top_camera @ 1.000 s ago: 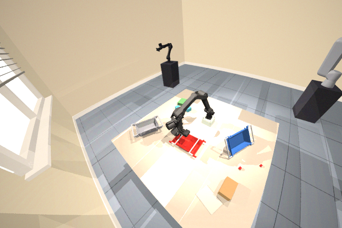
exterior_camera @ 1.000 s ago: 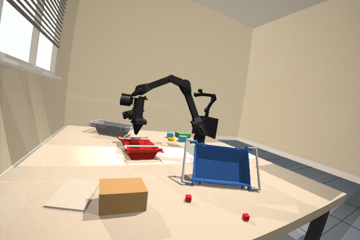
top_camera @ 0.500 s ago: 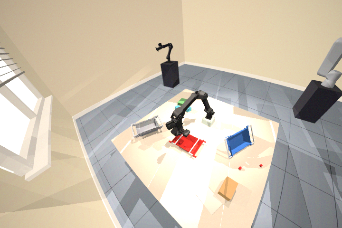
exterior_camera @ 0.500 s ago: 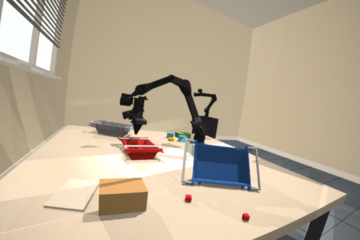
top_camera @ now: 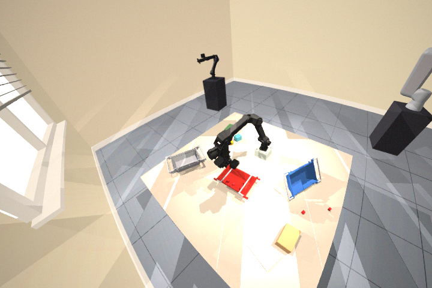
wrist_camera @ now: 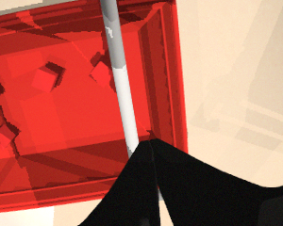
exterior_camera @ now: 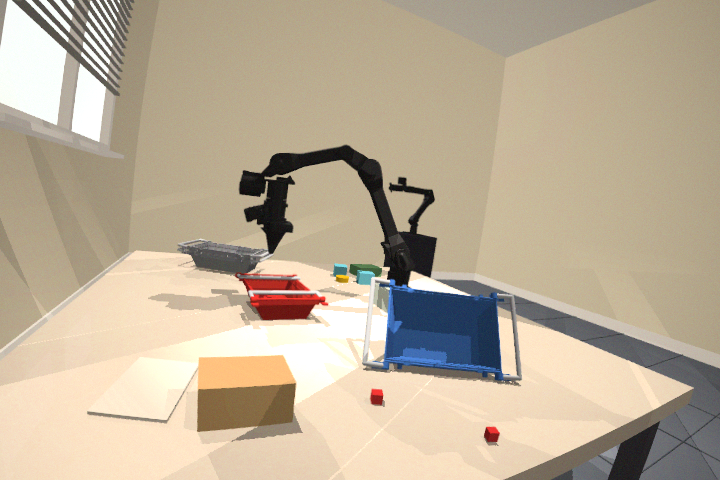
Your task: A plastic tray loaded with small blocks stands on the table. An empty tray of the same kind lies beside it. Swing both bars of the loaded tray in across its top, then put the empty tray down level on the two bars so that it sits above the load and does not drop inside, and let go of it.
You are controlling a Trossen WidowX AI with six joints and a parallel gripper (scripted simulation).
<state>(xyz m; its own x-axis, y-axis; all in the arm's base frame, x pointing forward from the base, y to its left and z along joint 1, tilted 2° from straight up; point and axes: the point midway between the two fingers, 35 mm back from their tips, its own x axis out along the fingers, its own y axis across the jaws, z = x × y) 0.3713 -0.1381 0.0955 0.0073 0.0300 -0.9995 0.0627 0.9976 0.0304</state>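
Note:
The red tray (top_camera: 236,177) (exterior_camera: 281,310) (wrist_camera: 174,88) stands in the middle of the table with small red blocks (wrist_camera: 46,78) inside. Both of its grey wire bars lie across its top, the far bar (top_camera: 225,174) (exterior_camera: 267,277) (wrist_camera: 119,75) and the near bar (top_camera: 245,185) (exterior_camera: 284,292). My gripper (top_camera: 233,165) (exterior_camera: 272,247) (wrist_camera: 149,149) is shut and empty. It hangs a little above the far bar, clear of it. A blue tray (top_camera: 301,178) (exterior_camera: 440,331) is tipped on its side to the right, its bars out. A grey tray (top_camera: 185,159) (exterior_camera: 222,255) stands to the left.
A cardboard box (top_camera: 288,237) (exterior_camera: 245,390) and a flat white sheet (exterior_camera: 143,387) lie near the front. Two loose red cubes (exterior_camera: 376,396) (exterior_camera: 491,434) lie in front of the blue tray. Cyan, yellow and green blocks (exterior_camera: 363,270) sit by the arm's base (top_camera: 263,153).

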